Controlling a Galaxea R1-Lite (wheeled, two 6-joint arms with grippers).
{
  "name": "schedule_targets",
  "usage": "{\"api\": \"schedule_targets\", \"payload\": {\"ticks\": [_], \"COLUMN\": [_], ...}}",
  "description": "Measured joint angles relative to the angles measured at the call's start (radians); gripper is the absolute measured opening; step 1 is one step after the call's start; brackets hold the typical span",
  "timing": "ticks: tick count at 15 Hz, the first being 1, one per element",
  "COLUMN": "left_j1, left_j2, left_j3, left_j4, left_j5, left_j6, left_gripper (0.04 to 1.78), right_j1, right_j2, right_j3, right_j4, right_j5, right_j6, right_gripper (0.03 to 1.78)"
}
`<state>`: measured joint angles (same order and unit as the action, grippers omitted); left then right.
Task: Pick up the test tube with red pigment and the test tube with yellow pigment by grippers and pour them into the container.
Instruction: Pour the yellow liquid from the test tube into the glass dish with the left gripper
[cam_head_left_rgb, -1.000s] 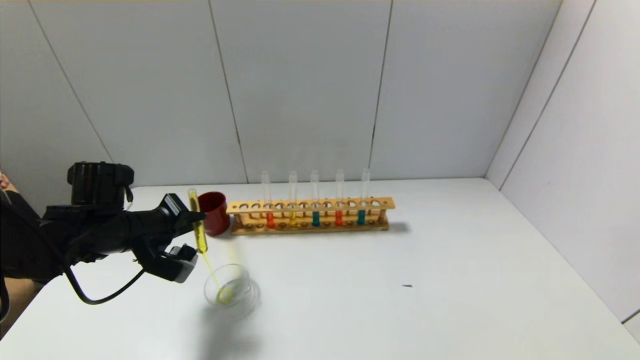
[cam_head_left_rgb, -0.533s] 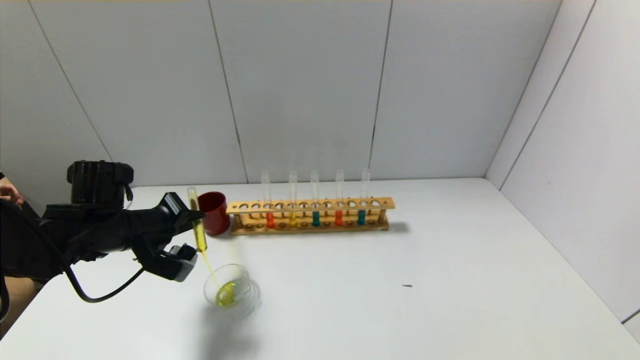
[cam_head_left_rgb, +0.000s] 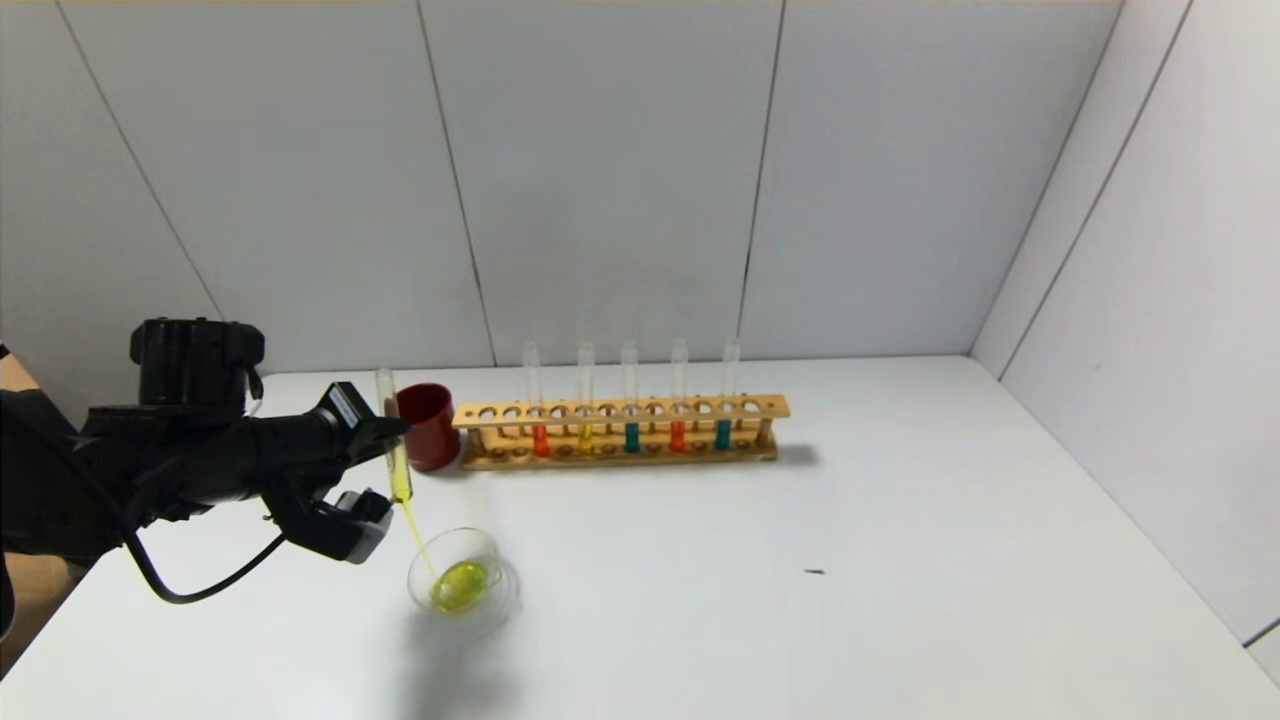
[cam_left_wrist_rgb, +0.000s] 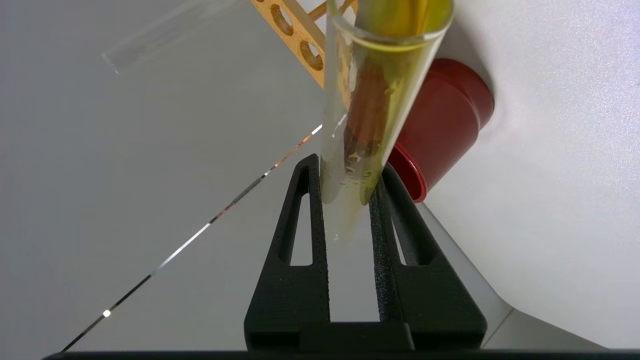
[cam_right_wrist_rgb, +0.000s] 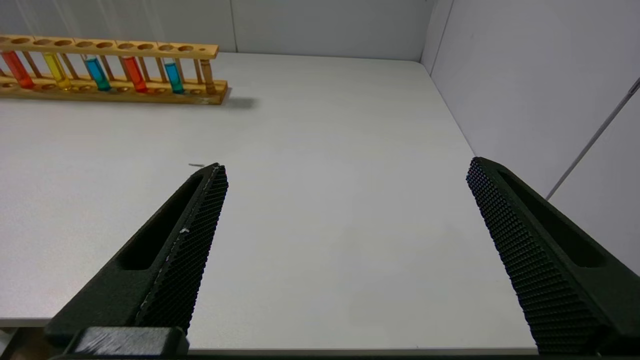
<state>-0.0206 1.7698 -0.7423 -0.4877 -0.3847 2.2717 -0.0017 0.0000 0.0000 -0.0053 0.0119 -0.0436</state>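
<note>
My left gripper (cam_head_left_rgb: 393, 432) is shut on the test tube with yellow pigment (cam_head_left_rgb: 392, 445), held mouth down above the container (cam_head_left_rgb: 505, 590). A thin yellow stream runs from the tube into this clear glass dish, which holds a yellow pool. In the left wrist view the tube (cam_left_wrist_rgb: 370, 100) sits between the two black fingers of the gripper (cam_left_wrist_rgb: 347, 167). Two test tubes with red pigment (cam_head_left_rgb: 540, 440) (cam_head_left_rgb: 678, 436) stand in the wooden rack (cam_head_left_rgb: 620, 410). My right gripper (cam_right_wrist_rgb: 346, 167) is open and empty over the table's near right part.
A dark red cup (cam_head_left_rgb: 428, 425) stands just behind the held tube, left of the rack. The rack also holds a paler yellow tube (cam_head_left_rgb: 585, 437) and two teal tubes (cam_head_left_rgb: 631, 437). A small dark speck (cam_head_left_rgb: 815, 572) lies on the white table. Grey walls close the back and right.
The yellow liquid in the held tube has dropped and the pool in the dish has grown. The left gripper has risen slightly with the tube.
</note>
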Motion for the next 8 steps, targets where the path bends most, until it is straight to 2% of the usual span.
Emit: {"api": "schedule_targets", "payload": {"ticks": [8], "left_j1": [-0.027], "left_j2": [-0.002], "left_j3": [-0.001], "left_j4": [-0.024], "left_j5": [0.001], "left_j6": [0.026], "left_gripper": [0.3], "right_j1": [0.0], "right_j2": [0.0], "right_j3": [0.0], "right_j4": [0.0], "right_j5": [0.0], "right_j6": [0.0], "right_gripper": [1.75]}}
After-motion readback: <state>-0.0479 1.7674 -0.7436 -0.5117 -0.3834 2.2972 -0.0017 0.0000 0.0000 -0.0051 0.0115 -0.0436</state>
